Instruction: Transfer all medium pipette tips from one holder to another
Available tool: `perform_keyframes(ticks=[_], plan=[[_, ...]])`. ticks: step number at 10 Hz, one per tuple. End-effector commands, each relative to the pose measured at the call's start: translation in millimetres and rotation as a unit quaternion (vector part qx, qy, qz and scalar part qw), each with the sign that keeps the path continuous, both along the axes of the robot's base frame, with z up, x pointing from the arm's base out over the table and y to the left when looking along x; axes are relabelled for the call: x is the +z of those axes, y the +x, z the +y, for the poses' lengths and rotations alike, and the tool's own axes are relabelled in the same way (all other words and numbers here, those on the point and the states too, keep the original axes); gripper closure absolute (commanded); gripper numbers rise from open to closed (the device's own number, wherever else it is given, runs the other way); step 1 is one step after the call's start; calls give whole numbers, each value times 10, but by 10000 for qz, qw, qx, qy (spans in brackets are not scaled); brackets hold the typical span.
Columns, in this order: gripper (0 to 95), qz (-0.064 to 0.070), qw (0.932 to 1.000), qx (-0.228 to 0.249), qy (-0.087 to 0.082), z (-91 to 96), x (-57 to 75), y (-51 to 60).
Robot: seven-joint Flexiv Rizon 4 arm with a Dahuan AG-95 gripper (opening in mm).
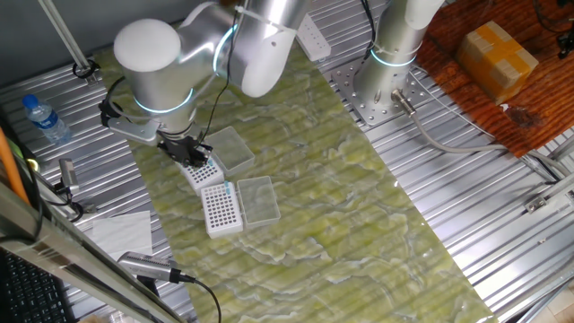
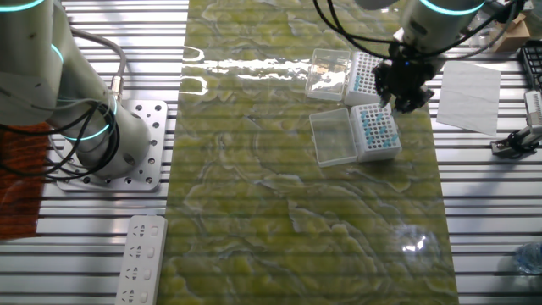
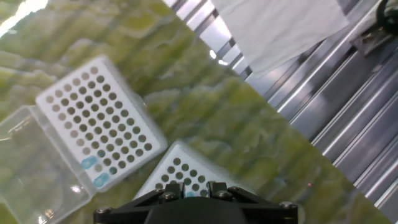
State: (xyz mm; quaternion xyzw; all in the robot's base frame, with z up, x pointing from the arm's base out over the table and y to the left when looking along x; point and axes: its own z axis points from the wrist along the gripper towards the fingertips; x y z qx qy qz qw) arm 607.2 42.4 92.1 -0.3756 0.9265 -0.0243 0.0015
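Two white grid holders lie side by side on the green mat. The nearer one (image 3: 93, 118) (image 1: 221, 208) (image 2: 377, 131) shows mostly dark holes and two light-blue medium pipette tips (image 3: 93, 171) at the corner by its lid. My gripper (image 3: 189, 186) (image 1: 197, 163) (image 2: 398, 103) hangs low over the other holder (image 3: 171, 171) (image 1: 204, 172) (image 2: 362, 74). Its fingers stand close together with one light-blue tip (image 3: 189, 194) between them. The gripper body hides part of this holder.
A clear lid lies open beside each holder (image 1: 258, 197) (image 1: 231, 148). White paper (image 3: 273, 25) lies on the ribbed metal table beyond the mat edge. A second arm's base (image 1: 390, 72) stands at the back. A water bottle (image 1: 43, 118) stands at the left edge.
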Motion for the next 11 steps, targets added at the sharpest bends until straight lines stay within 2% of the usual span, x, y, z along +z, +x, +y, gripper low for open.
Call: perform_keyframes(ticks=[1,7,8,11], plan=[[760,12,10000,-15,8,0,-32,-24],[760,-89,10000,27,16,-19,-143,-142],[950,-128,9999,62,20,-22,-155,-156],[950,-130,9998,155,12,-34,-162,-159]])
